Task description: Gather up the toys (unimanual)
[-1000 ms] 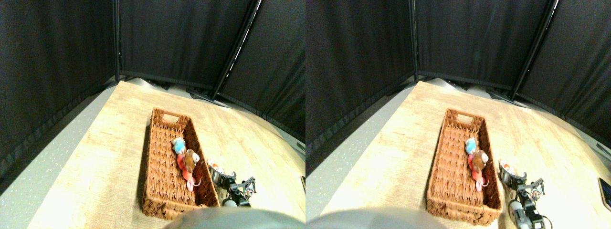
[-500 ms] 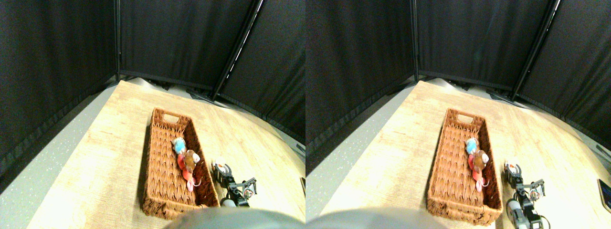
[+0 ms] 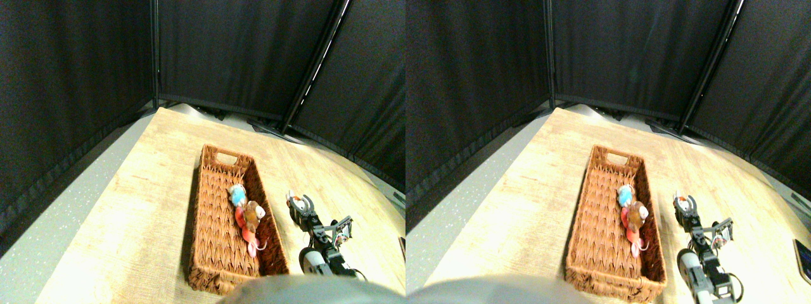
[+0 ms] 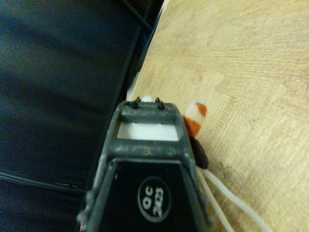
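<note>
**Right gripper holding an orange-and-white toy beside the basket**

The right gripper (image 3: 300,202) is raised over the wooden table (image 3: 139,209), just right of the wicker basket (image 3: 215,247). Its jaws are clamped on an orange-and-white plush toy (image 4: 195,118); white strings (image 4: 227,198) trail from the toy alongside the jaw. Inside the basket, against its right wall, lie three toys touching in a row: blue toy (image 3: 237,194) farthest, brown toy (image 3: 253,213) in the middle, red toy (image 3: 247,233) nearest.
</note>
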You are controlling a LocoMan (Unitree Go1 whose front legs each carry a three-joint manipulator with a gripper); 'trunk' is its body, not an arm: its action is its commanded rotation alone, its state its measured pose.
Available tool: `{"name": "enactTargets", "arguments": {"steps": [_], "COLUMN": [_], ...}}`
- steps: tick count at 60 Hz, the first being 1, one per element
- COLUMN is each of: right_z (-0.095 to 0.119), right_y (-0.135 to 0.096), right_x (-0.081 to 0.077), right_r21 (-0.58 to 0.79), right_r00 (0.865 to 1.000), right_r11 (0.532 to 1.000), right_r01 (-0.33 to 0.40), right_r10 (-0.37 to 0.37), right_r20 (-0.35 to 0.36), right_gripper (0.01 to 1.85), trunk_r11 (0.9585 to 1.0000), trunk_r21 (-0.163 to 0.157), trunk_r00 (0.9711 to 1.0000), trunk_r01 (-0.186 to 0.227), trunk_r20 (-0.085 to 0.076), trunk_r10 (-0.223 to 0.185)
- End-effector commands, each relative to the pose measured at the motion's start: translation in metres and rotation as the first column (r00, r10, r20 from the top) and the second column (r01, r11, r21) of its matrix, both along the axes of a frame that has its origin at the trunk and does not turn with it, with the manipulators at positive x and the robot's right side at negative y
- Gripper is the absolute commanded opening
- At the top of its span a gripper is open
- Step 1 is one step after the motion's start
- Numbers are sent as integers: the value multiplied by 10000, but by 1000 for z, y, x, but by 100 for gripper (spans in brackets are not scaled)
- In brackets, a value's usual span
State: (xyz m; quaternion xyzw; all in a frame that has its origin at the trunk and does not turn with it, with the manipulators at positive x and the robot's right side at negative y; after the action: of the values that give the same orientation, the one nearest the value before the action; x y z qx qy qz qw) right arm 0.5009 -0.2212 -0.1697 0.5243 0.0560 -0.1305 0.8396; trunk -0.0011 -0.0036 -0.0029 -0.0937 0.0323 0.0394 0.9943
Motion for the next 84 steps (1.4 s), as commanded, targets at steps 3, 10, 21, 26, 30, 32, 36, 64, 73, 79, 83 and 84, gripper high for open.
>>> {"name": "enactTargets", "arguments": {"steps": [3,10,21,26,30,32,36,64,73,79,83,84], "right_z": [24,38,50,55,57,59,62,54,45,39,35,34], "right_y": [15,27,38,46,51,55,61,103,116,121,122,123], "right_x": [4,9,18,20,20,21,22,32,40,46,49,50], "right_r21": [-62,-312,-185,-134,-193,-412,-630,-270,-171,375,581,511], "right_r00": [9988,9959,9798,9758,9731,9720,9660,9341,9354,9389,9468,9451], "right_r11": [9996,9976,9833,9791,9758,9741,9670,9348,9356,9382,9450,9438], "right_r01": [-273,-624,-1808,-2030,-2179,-2223,-2467,-3541,-3525,-3442,-3217,-3267], "right_r10": [276,643,1817,2034,2188,2247,2505,3550,3529,3439,3218,3267], "right_r20": [393,629,834,807,727,691,632,391,228,131,81,71], "right_gripper": [14,10,12,11,12,13,15,18,16,14,11,11], "trunk_r11": [9993,9984,9964,9948,9935,9927,9908,9757,9724,9707,9701,9700], "trunk_r21": [-349,-484,-703,-838,-939,-987,-1095,-1641,-1750,-1808,-1825,-1831], "trunk_r00": [9998,9993,9981,9971,9963,9958,9948,9856,9844,9840,9839,9839], "trunk_r01": [-159,-286,-473,-575,-645,-693,-793,-1455,-1543,-1586,-1599,-1600], "trunk_r20": [152,241,372,456,502,534,552,615,567,525,501,494], "trunk_r10": [164,298,500,615,694,748,857,1574,1665,1705,1716,1716]}}
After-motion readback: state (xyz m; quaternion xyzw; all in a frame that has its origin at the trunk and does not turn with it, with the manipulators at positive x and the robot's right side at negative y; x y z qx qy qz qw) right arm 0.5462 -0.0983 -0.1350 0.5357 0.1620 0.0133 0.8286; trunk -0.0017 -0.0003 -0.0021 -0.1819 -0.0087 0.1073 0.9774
